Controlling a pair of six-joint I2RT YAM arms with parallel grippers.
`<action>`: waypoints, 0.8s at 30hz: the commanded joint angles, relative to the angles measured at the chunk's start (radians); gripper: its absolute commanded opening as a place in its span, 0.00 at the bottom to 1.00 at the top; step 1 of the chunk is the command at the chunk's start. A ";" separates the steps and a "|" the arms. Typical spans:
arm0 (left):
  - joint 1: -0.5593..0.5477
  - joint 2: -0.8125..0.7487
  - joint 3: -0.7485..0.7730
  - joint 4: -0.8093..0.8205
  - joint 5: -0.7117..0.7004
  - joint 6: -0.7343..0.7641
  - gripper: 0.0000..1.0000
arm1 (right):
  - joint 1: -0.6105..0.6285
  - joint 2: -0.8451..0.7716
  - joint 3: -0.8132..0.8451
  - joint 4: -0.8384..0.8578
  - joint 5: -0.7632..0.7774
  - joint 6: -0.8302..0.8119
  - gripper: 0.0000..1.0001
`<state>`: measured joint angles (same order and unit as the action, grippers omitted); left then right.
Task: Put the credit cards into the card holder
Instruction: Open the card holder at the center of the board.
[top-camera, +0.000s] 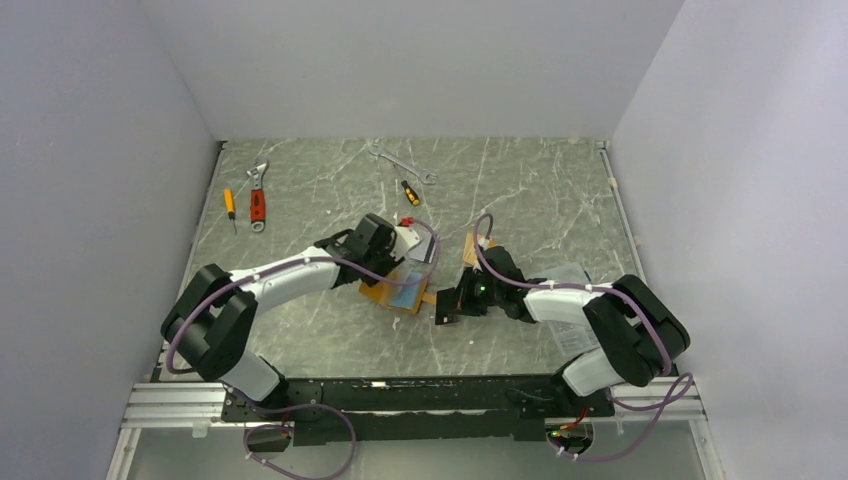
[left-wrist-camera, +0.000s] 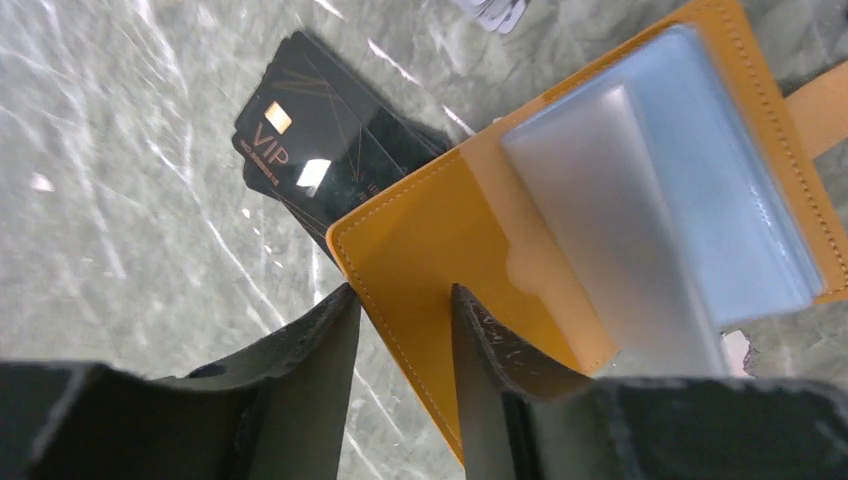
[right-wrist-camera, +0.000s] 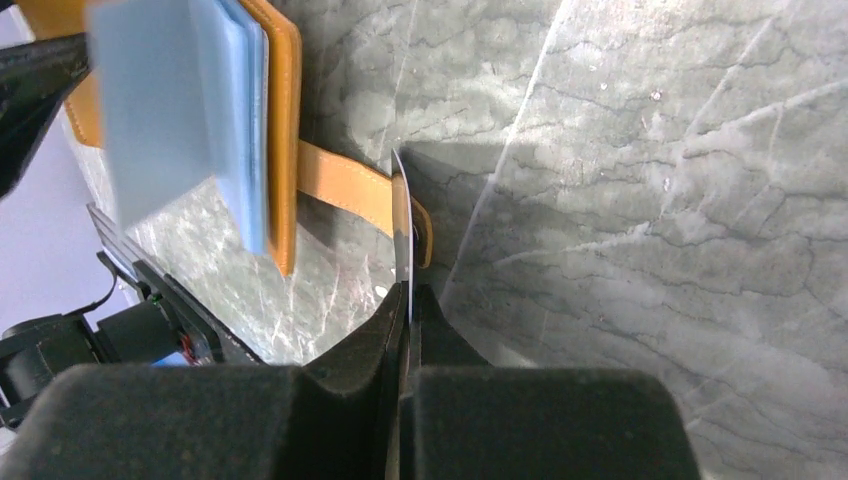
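Observation:
The orange card holder (top-camera: 398, 292) lies open at mid-table, its clear pockets (left-wrist-camera: 660, 200) facing up. In the left wrist view my left gripper (left-wrist-camera: 400, 298) is open, its fingers straddling a corner of the holder's orange cover (left-wrist-camera: 440, 240). Black credit cards (left-wrist-camera: 310, 150) marked VIP lie on the table just beyond that corner. My right gripper (right-wrist-camera: 408, 295) is shut on one thin credit card (right-wrist-camera: 402, 220), seen edge-on and upright. That card's far edge stands beside the holder's snap tab (right-wrist-camera: 350, 188). From above, the right gripper (top-camera: 450, 305) sits just right of the holder.
Tools lie at the back: a red-handled adjustable wrench (top-camera: 258, 205), a small yellow screwdriver (top-camera: 229, 205), a silver spanner (top-camera: 405, 162) and a short screwdriver (top-camera: 410, 192). A pale grey flat piece (top-camera: 568, 273) lies by the right arm. Walls close in three sides.

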<state>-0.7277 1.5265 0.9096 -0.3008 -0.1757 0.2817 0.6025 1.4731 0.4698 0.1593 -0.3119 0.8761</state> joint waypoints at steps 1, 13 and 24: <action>0.117 0.033 0.021 -0.048 0.287 -0.053 0.35 | -0.002 -0.005 -0.073 -0.234 0.172 -0.049 0.00; 0.153 0.036 0.011 -0.050 0.578 -0.076 0.12 | -0.002 -0.185 -0.042 -0.328 0.175 -0.037 0.00; 0.154 0.001 0.047 -0.091 0.560 -0.101 0.00 | -0.001 -0.250 0.071 -0.417 0.195 -0.054 0.00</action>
<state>-0.5701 1.5745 0.9150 -0.3588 0.3534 0.1997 0.6037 1.2484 0.4717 -0.1558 -0.1722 0.8577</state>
